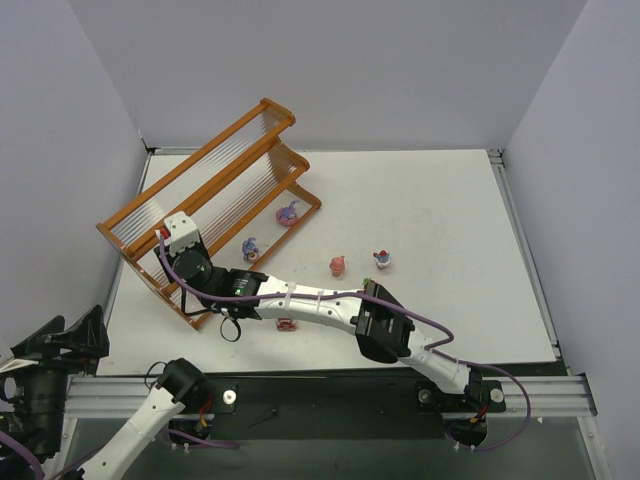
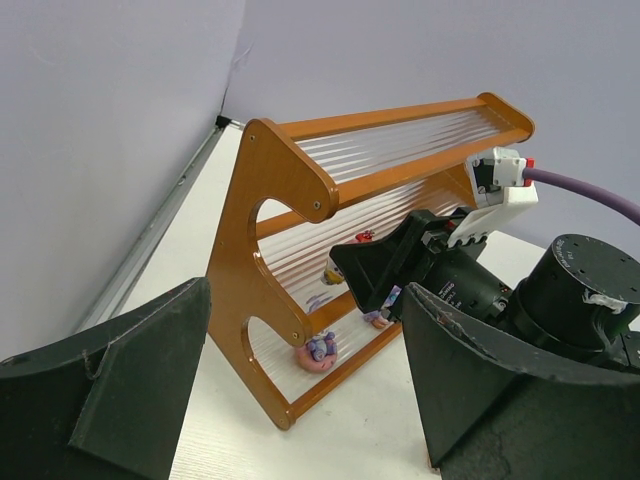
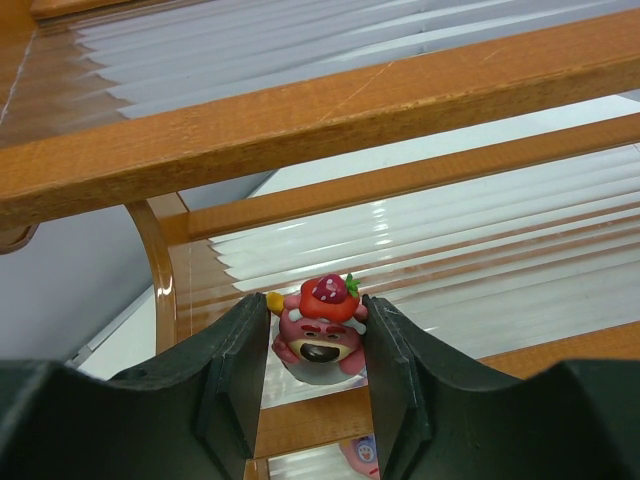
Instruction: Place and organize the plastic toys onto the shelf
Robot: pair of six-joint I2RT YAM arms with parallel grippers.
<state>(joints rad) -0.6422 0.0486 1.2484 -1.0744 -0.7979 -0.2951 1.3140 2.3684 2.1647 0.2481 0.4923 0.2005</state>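
Closest to us, at the near-left corner of the tabletop [image 1: 450,220], the left fingers [image 2: 120,390] stand spread wide with nothing between them. They point at the end frame of the shelf [image 2: 270,200] and are apart from it. From its base at the near-right edge, the right arm [image 1: 320,305] lies stretched leftward across the tabletop toward the shelf. Just beside this arm, on its near side, sits a red toy [image 1: 286,324]. A little farther out, on the open tabletop, a pink toy [image 1: 339,265] and a blue-topped toy [image 1: 382,261] stand near each other without touching, both clear of the shelf.

Farther on, the right fingers [image 3: 235,380] pinch a strawberry-topped pink toy [image 3: 318,330] from both sides. It is upright, with its face turned toward the wrist camera. We see it held in front of the ribbed slats of the middle tier, close to the curved end frame, with the top tier's rail overhead. We cannot tell whether its base touches the slats.

The shelf stands on the left part of the tabletop, slanting from near left to far right, and its three tiers step up toward the far left. On the lowest tier, near the end frame, we see a pink-and-purple toy [image 2: 320,350]. Farther along that tier stand a small purple toy [image 1: 251,247] and then a larger purple toy [image 1: 288,213], apart from each other and just behind the front rail.
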